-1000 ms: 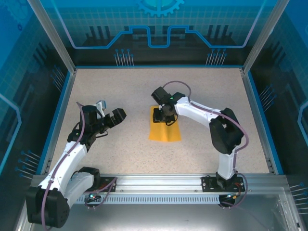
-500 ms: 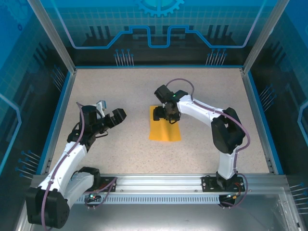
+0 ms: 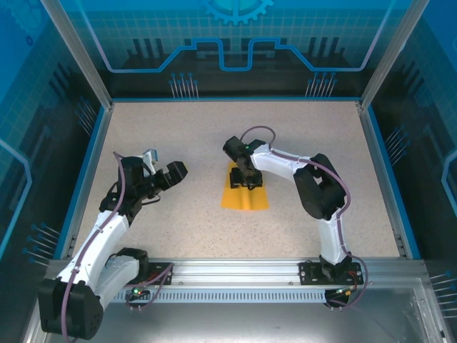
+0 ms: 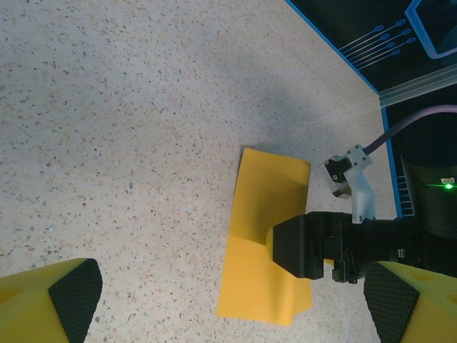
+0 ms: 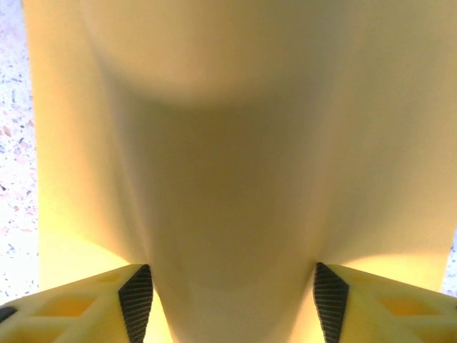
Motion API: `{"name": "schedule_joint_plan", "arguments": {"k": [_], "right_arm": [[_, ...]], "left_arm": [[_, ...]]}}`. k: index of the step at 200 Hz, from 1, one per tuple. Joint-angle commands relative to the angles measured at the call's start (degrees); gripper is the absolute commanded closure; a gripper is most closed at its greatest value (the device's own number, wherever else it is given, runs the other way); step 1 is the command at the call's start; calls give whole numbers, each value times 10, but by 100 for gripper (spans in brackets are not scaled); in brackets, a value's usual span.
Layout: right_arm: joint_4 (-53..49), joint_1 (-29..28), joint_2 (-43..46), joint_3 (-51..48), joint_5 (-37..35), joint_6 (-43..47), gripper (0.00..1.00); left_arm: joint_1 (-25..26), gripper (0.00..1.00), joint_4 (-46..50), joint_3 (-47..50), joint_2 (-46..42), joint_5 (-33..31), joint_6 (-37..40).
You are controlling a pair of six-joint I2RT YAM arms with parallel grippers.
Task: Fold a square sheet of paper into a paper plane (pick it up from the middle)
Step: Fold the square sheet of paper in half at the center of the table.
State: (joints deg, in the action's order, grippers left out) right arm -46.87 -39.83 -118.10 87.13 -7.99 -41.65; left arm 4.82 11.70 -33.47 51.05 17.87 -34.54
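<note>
The orange-yellow square sheet of paper (image 3: 246, 196) lies on the speckled table at the centre. My right gripper (image 3: 246, 179) points down onto its far half. In the right wrist view the paper (image 5: 228, 143) bulges up in a rounded hump between the two pads (image 5: 136, 300), which stand wide apart on either side; my right gripper (image 5: 232, 304) is open around that hump. The left wrist view shows the sheet (image 4: 264, 221) buckled by the black right gripper body (image 4: 314, 246). My left gripper (image 3: 166, 171) hovers open to the left of the sheet, holding nothing.
The speckled table (image 3: 186, 136) is bordered by a blue rim (image 3: 86, 164) and aluminium frame posts. Bare tabletop lies on all sides of the sheet. The right arm's cable (image 4: 407, 125) loops above its wrist.
My right gripper has shifted slightly toward the near side over the sheet, and the paper's far part has drawn in and humped up. The left arm has not moved.
</note>
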Motion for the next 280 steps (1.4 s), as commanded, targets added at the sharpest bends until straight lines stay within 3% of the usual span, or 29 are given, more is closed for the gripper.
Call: {"name": "schedule_joint_plan", "arguments": {"k": [1,43,95,119,184,237,280], "right_arm": [[-6,-5,7,12,-2,-7,47],[-7,-1,46,-4,-17,-5,68],[13,10,97,-32,9,-5,72],[49,13,129,-45,56,-3,72],[256,44,194,-128,273,-56,72],[317,98,162,-228,302,-67,67],[298,131,152,-263,313,-22,54]], "left_arm": [[-5,1,9,6,-9,9,1],[-5,2,7,6,-7,9,-2],[-5,1,9,6,-7,9,-1],[-5,1,10,4,-9,10,-2],[-4,1,1,-2,-4,34,-7],[5,1,-28,-16,46,114,-10],[53,1,-35,-35,88,109,0]]}}
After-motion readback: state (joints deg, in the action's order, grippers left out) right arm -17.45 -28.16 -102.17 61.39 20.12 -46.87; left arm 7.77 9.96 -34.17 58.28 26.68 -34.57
